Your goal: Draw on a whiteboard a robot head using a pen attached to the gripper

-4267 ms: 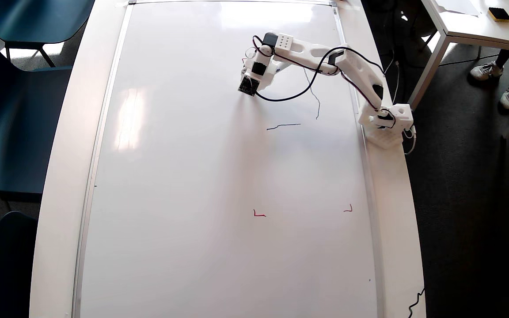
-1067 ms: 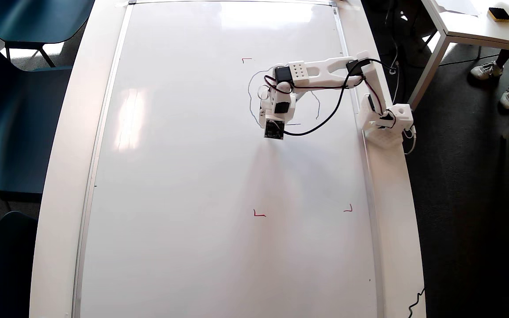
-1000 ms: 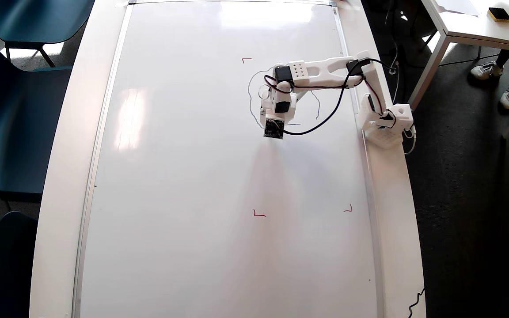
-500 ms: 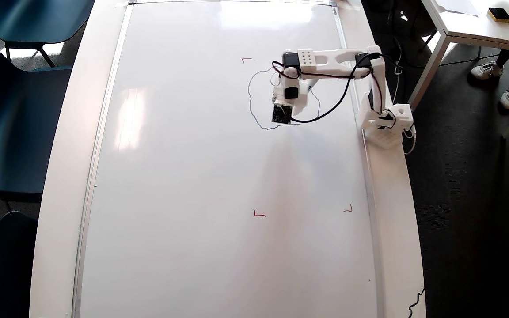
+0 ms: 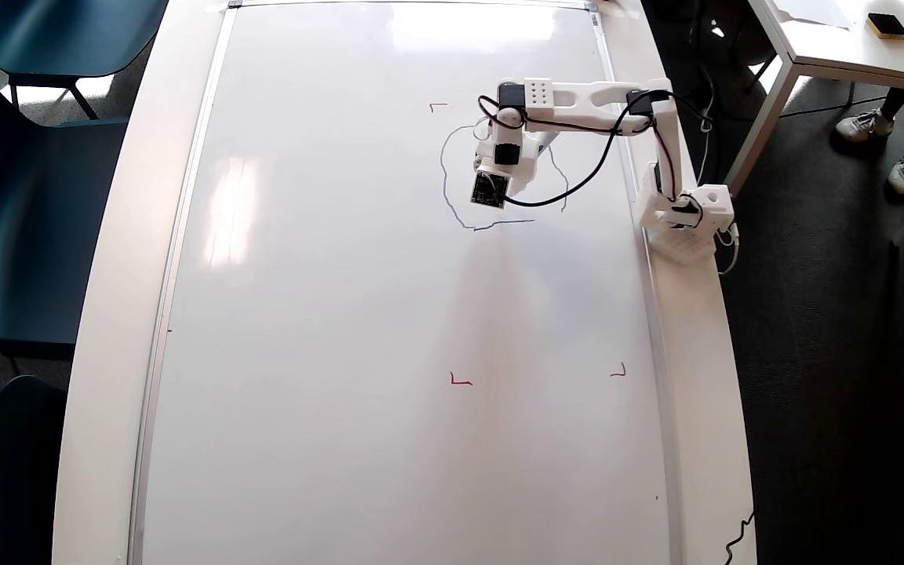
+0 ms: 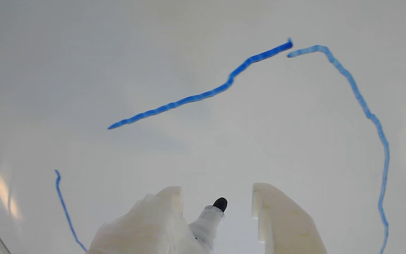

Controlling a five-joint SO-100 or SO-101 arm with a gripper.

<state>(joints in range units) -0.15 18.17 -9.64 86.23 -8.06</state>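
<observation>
Gripper (image 6: 217, 192) fingers stand apart, pen (image 6: 210, 220) strapped beside one, tip inside the unfinished robot head (image 6: 365, 109) outline on the whiteboard (image 5: 326, 314); it should press lightly and draw small slow squares ahead of the tip.

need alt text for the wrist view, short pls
Seen from the wrist, a white hand with its two fingers apart points a pen with a dark tip at a glossy whiteboard. Wobbly blue lines of an unfinished robot head outline run across the board above and at both sides of the tip.
</observation>
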